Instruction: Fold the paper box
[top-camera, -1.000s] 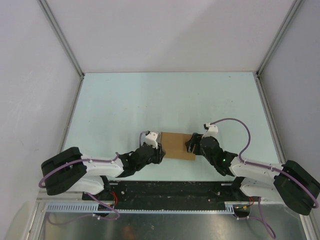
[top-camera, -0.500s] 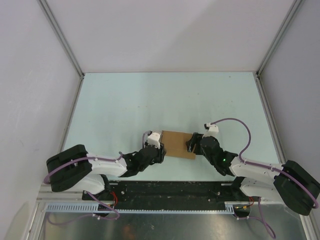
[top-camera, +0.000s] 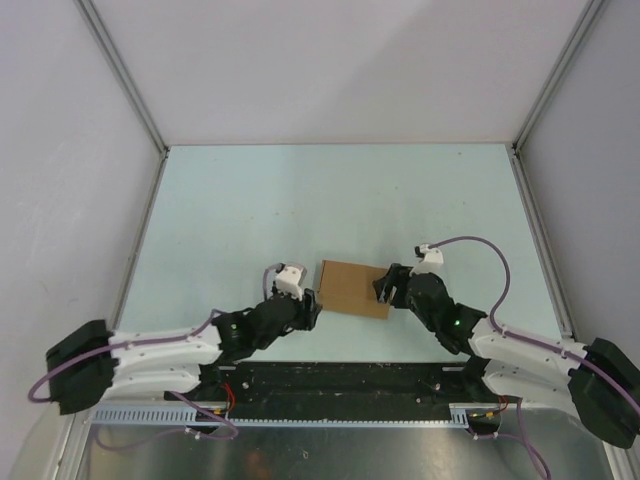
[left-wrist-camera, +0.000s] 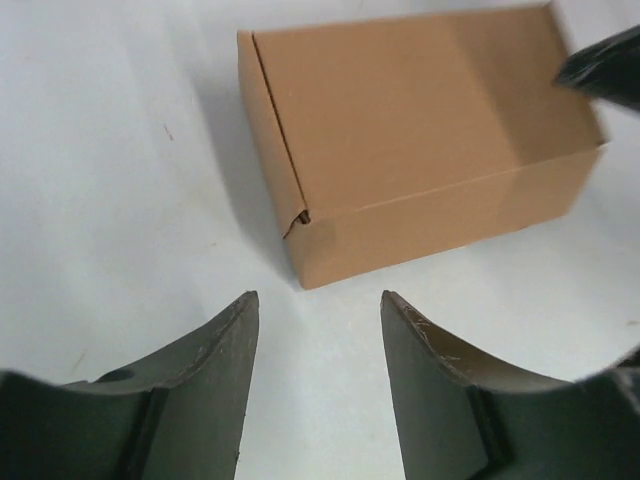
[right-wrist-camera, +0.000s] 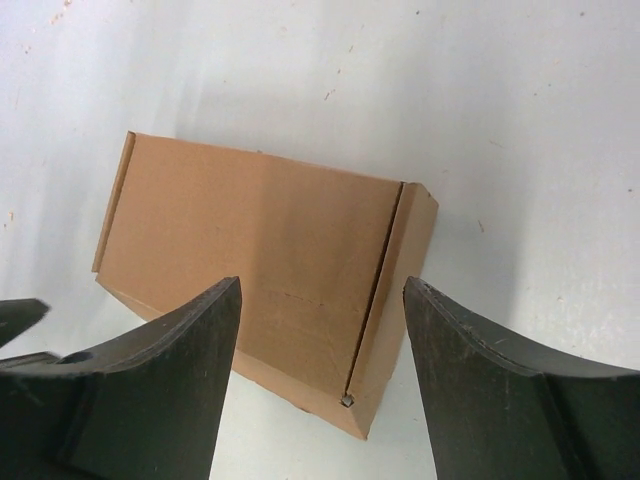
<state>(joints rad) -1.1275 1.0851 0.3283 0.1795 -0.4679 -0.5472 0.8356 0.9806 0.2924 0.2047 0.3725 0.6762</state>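
Paper box (top-camera: 356, 289), seemingly closed, lies just ahead of left gripper (left-wrist-camera: 318, 300) and right gripper (right-wrist-camera: 322, 282), both spread and empty; retraction without nudging is advised.

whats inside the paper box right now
Nothing of the inside shows: the paper box is folded shut, closed on every visible side, resting on the table. Any contents are covered.
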